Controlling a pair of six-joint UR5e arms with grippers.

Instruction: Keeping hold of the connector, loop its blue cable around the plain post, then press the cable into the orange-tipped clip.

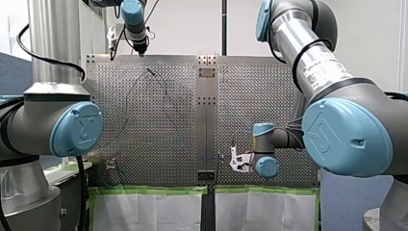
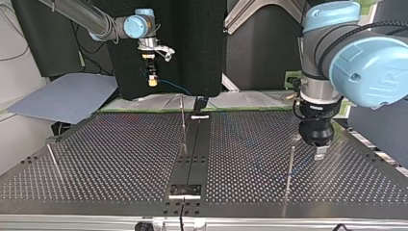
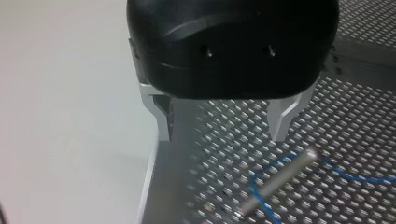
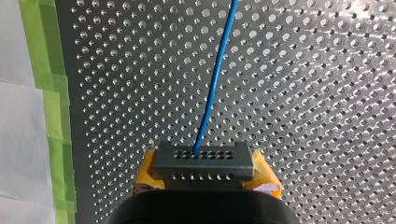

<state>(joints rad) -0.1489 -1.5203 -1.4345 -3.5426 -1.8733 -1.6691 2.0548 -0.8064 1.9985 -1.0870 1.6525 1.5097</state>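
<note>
Here, the perforated table [image 2: 120, 159] bears an upright plain post [image 3: 280, 179] just ahead of my left gripper [image 3: 224, 123], whose metal fingers [image 3: 161, 116] stand spread, holding nothing. My right gripper [image 4: 204, 173] clamps the connector [image 4: 204, 158] between yellow pads [image 4: 266, 179]. Its blue cable [image 4: 215, 79] runs ahead over the table and crosses the post.
</note>
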